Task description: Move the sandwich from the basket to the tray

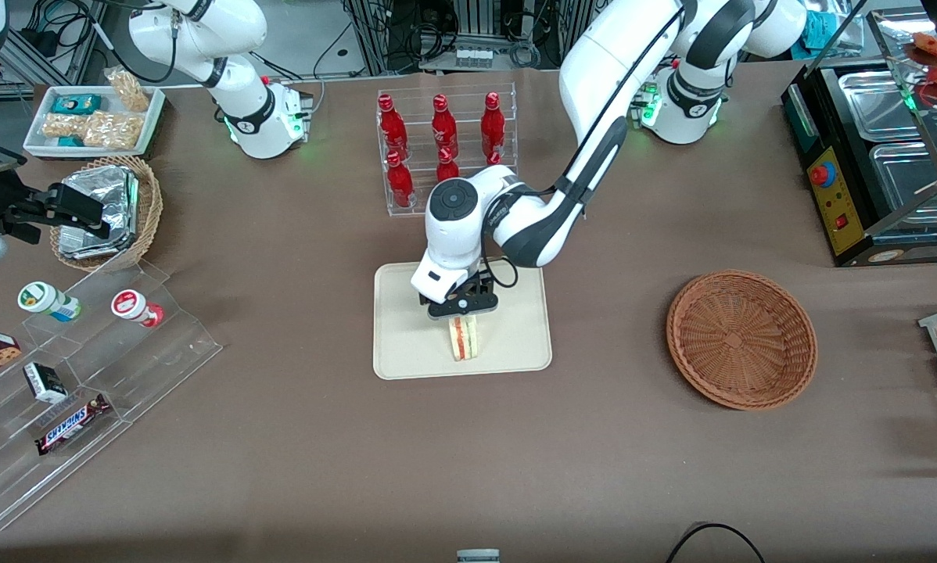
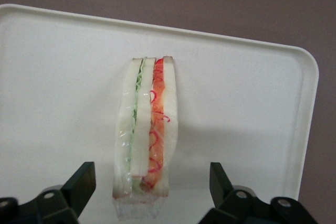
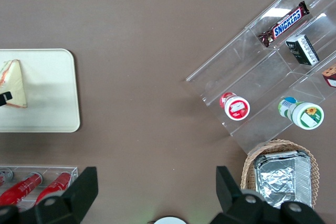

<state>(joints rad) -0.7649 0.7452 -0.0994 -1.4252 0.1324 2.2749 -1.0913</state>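
I see the sandwich (image 2: pixel 145 129) standing on the tray (image 1: pixel 406 344) near its front edge; my gripper (image 2: pixel 151 187) straddles it, fingers wide, not touching; basket (image 1: pixel 741 338) empty.

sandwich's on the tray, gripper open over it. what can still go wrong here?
1. The sandwich stands on a narrow edge on the tray, between the open gripper's fingers; a finger brushing it as the arm lifts could tip it over.
2. Its clear wrap might catch on a finger and drag it along.
3. It sits close to the tray's nearer rim, so a nudge could push it off.
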